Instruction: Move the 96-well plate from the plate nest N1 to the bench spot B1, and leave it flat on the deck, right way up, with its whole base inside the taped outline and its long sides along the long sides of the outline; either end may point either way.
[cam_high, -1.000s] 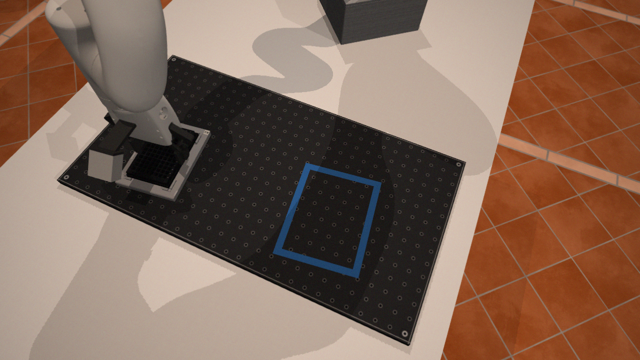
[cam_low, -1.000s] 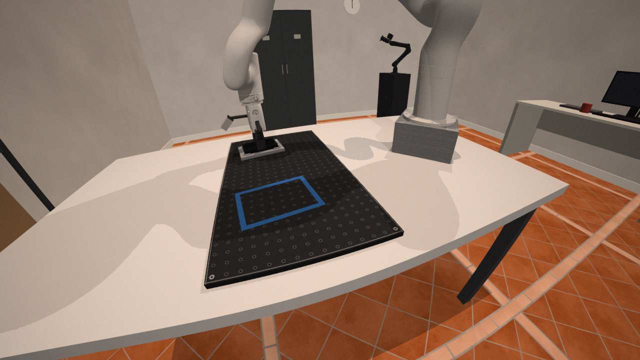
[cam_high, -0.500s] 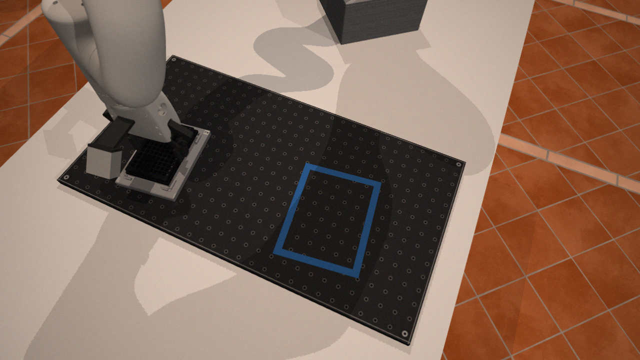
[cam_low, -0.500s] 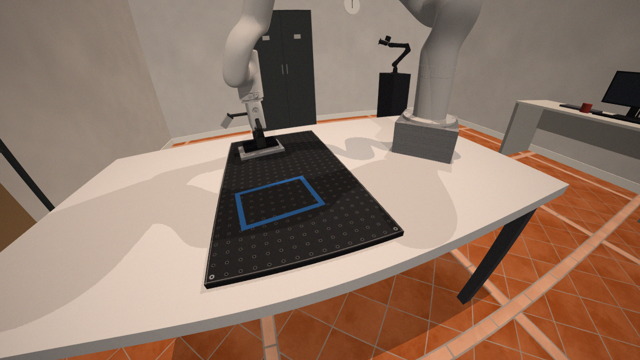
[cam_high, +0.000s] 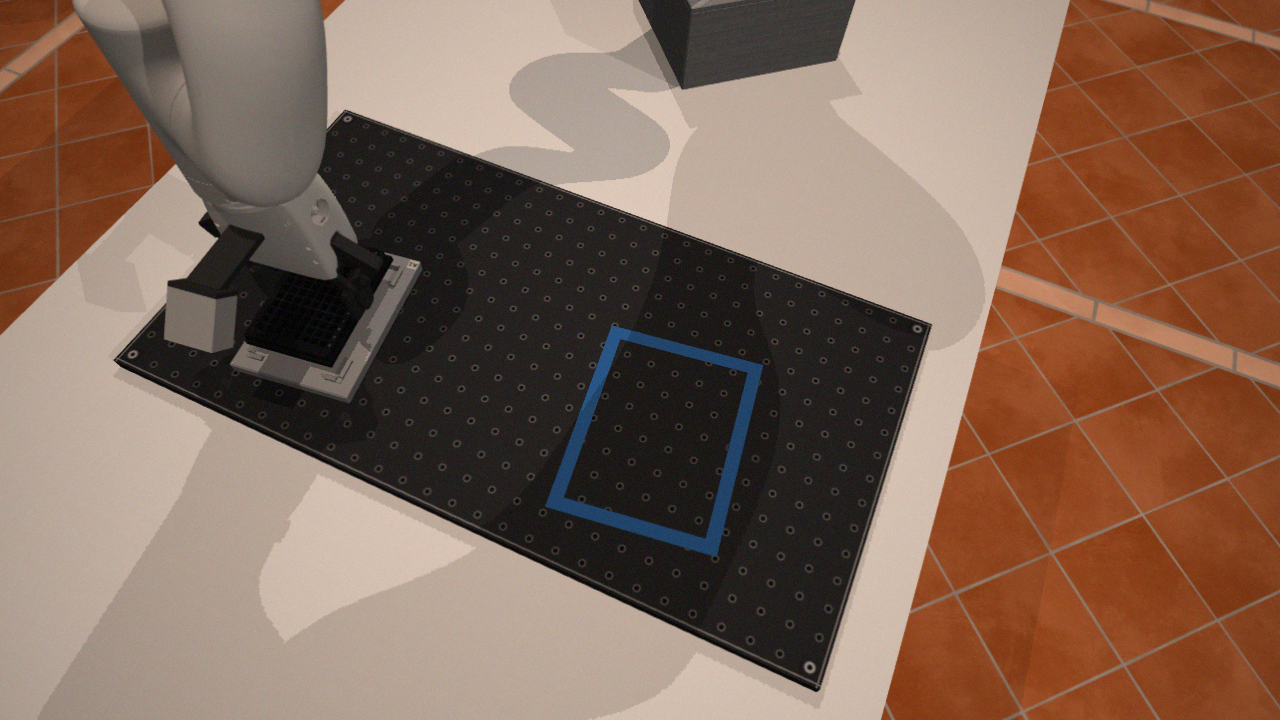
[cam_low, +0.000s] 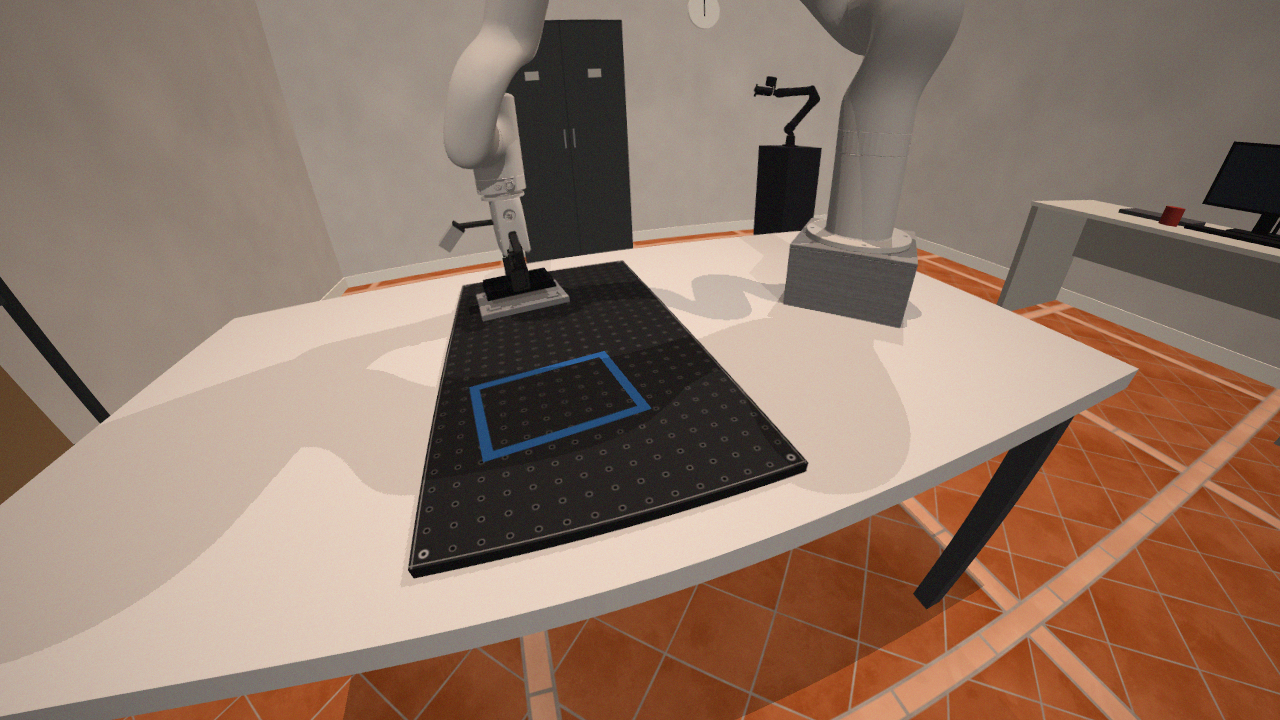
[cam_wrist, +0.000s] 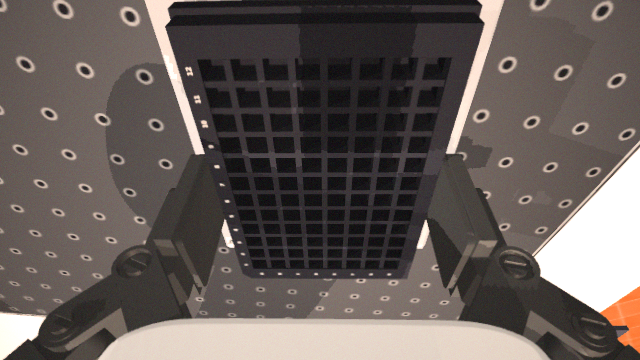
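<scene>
A white bench (cam_low: 939, 376) carries a black perforated deck (cam_high: 501, 295) that lies lengthwise along it. The arm's grey pedestal (cam_low: 850, 286) stands on the bench beside the deck's far long edge, near the bench's rear right corner in the exterior view. A blue taped outline (cam_high: 739, 420) marks spot B1 around the middle of the deck, nearer its front end, with nothing inside it but bare deck holes.

At the deck's far end, close to the bench's back edge, sits the light grey plate nest (cam_high: 386, 315). The black 96-well plate (cam_high: 299, 317) is over it, open wells facing up, its grid level. In the top view the plate appears slightly raised and offset from the nest's frame; whether its base touches the nest cannot be told. The plate's long axis runs away from the wrist camera, with the end marked 12 nearest to it, roughly in line with the long sides of the taped outline.

The gripper (cam_wrist: 325, 220) reaches straight down, spread wide and clamped on the plate's two long sides, one dark finger (cam_wrist: 192, 210) pressed against each flank near the middle of the plate.
</scene>
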